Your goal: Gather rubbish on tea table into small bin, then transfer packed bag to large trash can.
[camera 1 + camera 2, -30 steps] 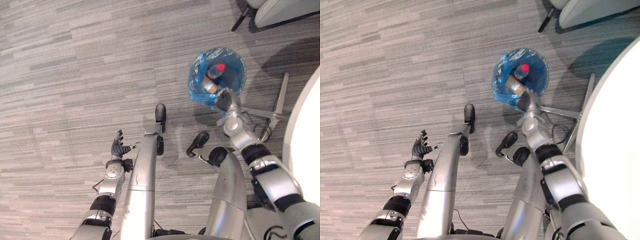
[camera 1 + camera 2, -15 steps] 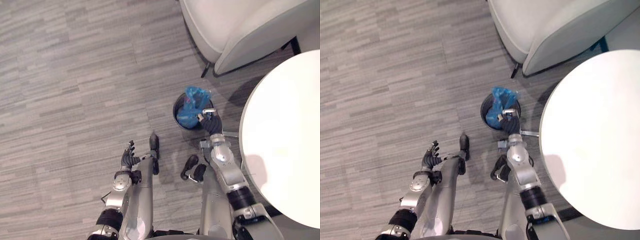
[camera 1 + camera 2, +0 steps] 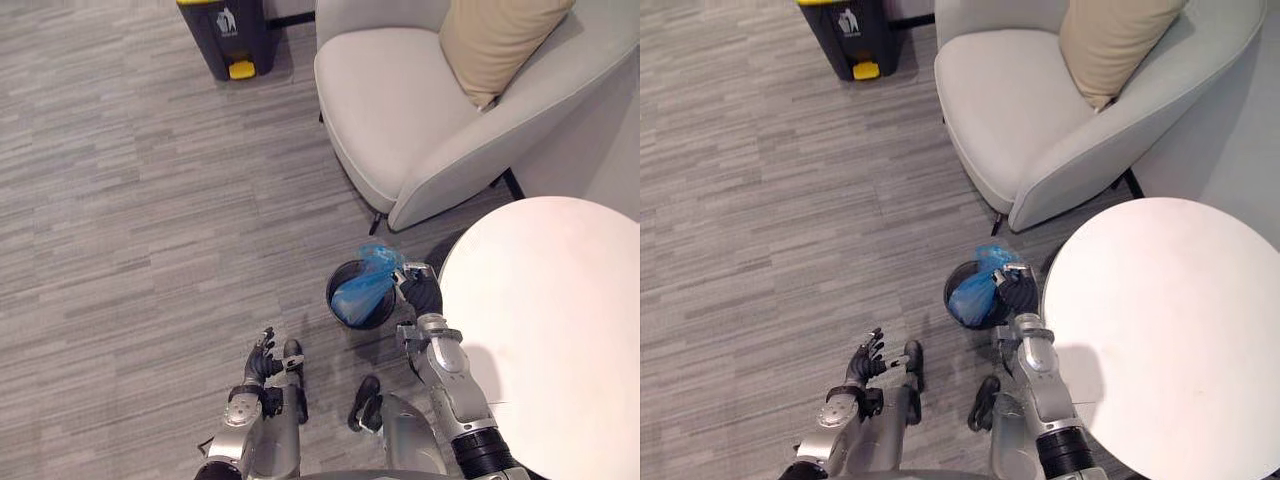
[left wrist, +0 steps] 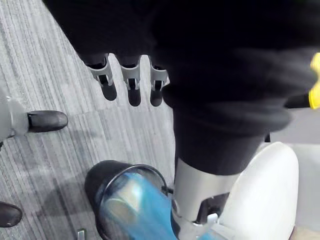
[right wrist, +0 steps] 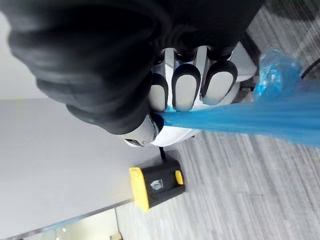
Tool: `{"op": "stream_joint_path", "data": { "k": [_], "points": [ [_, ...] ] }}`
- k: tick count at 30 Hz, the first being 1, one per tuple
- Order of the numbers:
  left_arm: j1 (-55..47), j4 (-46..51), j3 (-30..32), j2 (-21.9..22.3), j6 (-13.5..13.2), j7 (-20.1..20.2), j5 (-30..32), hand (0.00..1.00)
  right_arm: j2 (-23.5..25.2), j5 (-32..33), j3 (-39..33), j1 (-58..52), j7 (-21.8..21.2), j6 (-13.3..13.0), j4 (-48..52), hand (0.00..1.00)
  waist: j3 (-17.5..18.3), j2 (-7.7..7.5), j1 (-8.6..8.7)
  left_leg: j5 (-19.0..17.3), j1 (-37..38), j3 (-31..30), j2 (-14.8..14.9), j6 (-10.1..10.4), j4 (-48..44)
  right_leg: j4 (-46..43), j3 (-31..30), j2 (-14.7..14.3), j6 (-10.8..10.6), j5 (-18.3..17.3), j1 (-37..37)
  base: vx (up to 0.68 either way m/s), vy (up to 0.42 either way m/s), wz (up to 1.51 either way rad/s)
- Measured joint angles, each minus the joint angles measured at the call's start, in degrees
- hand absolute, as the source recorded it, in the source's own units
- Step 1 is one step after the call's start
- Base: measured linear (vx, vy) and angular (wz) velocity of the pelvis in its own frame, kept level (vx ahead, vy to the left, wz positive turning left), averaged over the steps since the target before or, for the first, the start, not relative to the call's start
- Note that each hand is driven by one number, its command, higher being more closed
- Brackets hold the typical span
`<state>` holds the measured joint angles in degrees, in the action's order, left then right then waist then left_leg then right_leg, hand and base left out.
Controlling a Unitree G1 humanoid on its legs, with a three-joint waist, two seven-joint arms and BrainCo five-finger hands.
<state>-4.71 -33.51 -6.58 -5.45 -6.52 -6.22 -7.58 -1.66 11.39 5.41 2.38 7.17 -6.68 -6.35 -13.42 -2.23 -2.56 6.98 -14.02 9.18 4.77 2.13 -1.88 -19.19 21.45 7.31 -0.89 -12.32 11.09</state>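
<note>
Two hands, one load. R hand (image 3: 421, 293): fingers (image 5: 186, 92) clenched w/ thumb, pinching blue bag (image 5: 250, 117); film runs taut from the grip. Bag's lower part lies within rim of small black bin (image 3: 334, 290), which stands on carpet (image 3: 130, 220) betw. armchair (image 3: 400, 120) and round white table (image 3: 550, 330); R hand sits well above bin's rim, at table's edge. L hand (image 3: 262, 358): high over carpet, apart from bin, fingers (image 4: 131, 90) near straight and loose, holding nothing. Large trash can (image 3: 225, 35), dark w/ yellow pedal, stands well apart from bin, left of armchair. Tan cushion (image 3: 495, 35) rests on armchair.
</note>
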Motion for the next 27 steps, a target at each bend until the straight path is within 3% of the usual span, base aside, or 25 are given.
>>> {"op": "stream_joint_path", "data": {
  "k": [9,20,27],
  "points": [
    [-6.8,12.5,-0.7,-0.4,-0.8,1.2,1.0,0.0,0.0,7.4,0.1,-4.2,-4.8,-2.0,6.4,1.0,4.8,2.86,0.28,0.1,7.2,-0.5,-0.4,0.1,4.5,9.0,-0.7,-2.1,-0.5,2.9,-8.6,0.06,0.004,-0.05],
    [-10.5,21.1,-1.9,-0.2,-1.7,2.5,2.3,0.0,-1.4,15.2,2.4,-5.2,-9.0,-2.0,10.8,1.0,7.5,3.05,0.32,0.2,10.7,-1.4,-1.1,0.2,7.2,12.1,-1.4,-2.7,-1.3,4.7,-11.9,-0.02,0.009,-0.03],
    [-9.8,27.7,-2.7,-0.5,-3.5,2.5,8.2,0.0,-2.8,18.6,4.0,-5.1,-11.2,-2.0,12.3,1.0,8.0,2.89,0.31,0.2,11.6,-1.8,-1.6,0.2,7.2,12.6,-1.4,-2.4,-1.4,5.0,-12.9,0.0,0.004,0.0]
  ]
}}
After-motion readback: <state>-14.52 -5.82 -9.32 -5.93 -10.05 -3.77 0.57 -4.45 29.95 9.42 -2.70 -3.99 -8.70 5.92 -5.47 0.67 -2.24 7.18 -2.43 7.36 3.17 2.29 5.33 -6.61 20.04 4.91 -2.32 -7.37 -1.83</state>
